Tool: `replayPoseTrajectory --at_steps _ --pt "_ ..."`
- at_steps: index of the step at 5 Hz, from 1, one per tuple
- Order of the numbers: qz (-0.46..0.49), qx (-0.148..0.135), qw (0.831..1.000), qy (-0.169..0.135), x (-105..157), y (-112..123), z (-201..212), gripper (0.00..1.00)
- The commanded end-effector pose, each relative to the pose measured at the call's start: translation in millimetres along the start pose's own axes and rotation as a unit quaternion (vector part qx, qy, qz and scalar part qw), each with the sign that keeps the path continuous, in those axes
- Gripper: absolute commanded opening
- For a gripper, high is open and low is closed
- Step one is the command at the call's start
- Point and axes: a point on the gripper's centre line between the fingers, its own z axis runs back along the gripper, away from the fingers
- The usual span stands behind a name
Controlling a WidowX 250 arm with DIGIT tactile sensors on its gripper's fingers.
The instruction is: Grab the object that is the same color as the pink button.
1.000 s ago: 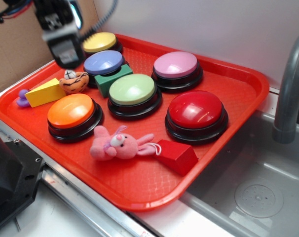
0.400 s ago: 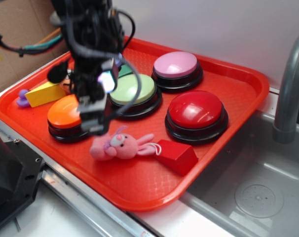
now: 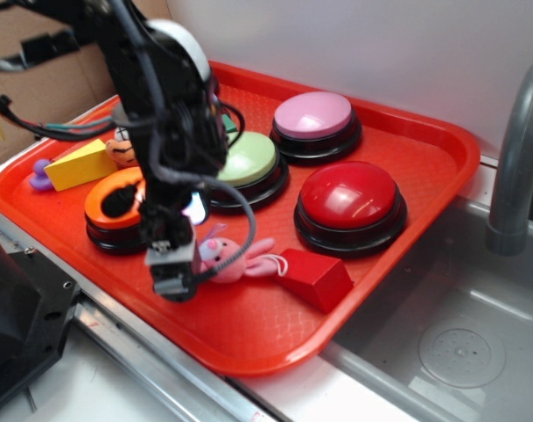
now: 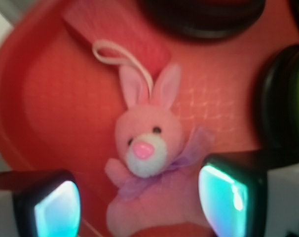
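A: The pink bunny (image 4: 145,143) lies flat on the red tray (image 3: 275,338), just in front of the orange button (image 3: 117,198) and just left of the red wedge block (image 3: 317,277), its ears pointing toward that block.

B: And it matches the pink button (image 3: 313,115)?

A: Yes, that one sits at the tray's far side, behind the red button (image 3: 350,195); the bunny is the same pale pink.

B: Where is the gripper (image 4: 139,197)?

A: Right over the bunny's body. In the wrist view the jaws stand apart, one finger on each side of the torso, nothing between them clamped yet.

B: So which step is this?

A: I judge it the approach, nearly lined up. The next move calls for a short descent to the tray, then closing on the soft body.

B: Any catch?

A: The plush is limp and low, so the fingers likely need to reach almost to the tray.
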Motion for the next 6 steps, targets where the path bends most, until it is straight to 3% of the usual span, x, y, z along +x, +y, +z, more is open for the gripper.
replayPoseTrajectory --at_steps 1,2,3,4,5,6 --pt "0.025 -0.013 0.999 -0.026 1.3 4.7 -25.3 1.0" --pt "0.031 -0.006 0.999 -0.026 2.9 1.9 -27.3 0.56" --pt "0.04 -0.001 0.998 -0.04 3.8 0.7 -22.2 0.0" --pt "0.058 0.01 0.998 -0.034 5.2 1.7 -8.3 0.0" --pt "0.108 0.008 0.994 -0.007 10.2 5.6 21.0 0.0" --pt "0.165 -0.009 0.986 -0.012 14.3 24.4 60.1 0.0"
